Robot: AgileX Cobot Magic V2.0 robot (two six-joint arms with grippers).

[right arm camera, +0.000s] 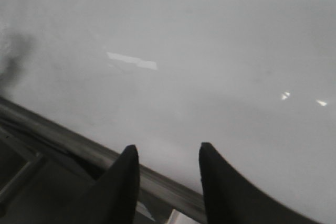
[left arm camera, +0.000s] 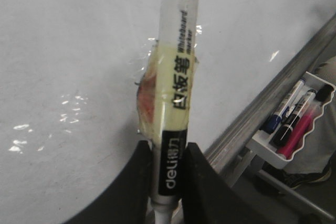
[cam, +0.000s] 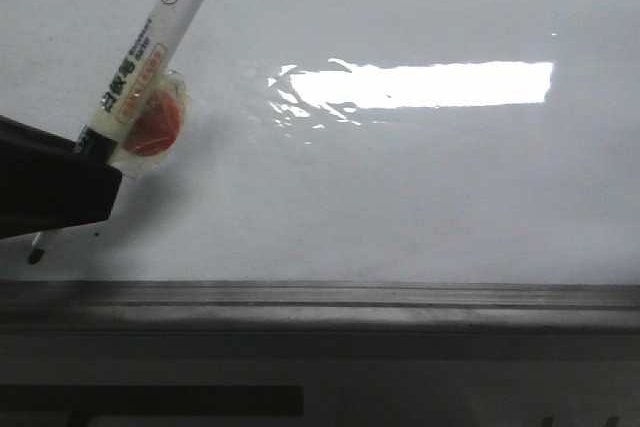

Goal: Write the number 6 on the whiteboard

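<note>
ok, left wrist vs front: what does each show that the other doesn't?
Left wrist only: a tray with spare markers beside the ledge, and the left gripper shut on the marker's black end.

Front only: the marker tip near the whiteboard, a big glare patch, and no number 6 drawn.

Both: the marker, the orange taped disc on it, the board and ledge.

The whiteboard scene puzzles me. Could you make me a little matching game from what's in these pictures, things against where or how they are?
Things:
1. marker
2. left gripper
3. right gripper
4. tray of spare pens

States:
a. open, holding nothing
b. taped, held tilted against the whiteboard
c. hung beside the board's ledge
d. shut on the marker

Pairs: 1-b, 2-d, 3-a, 4-c
</note>
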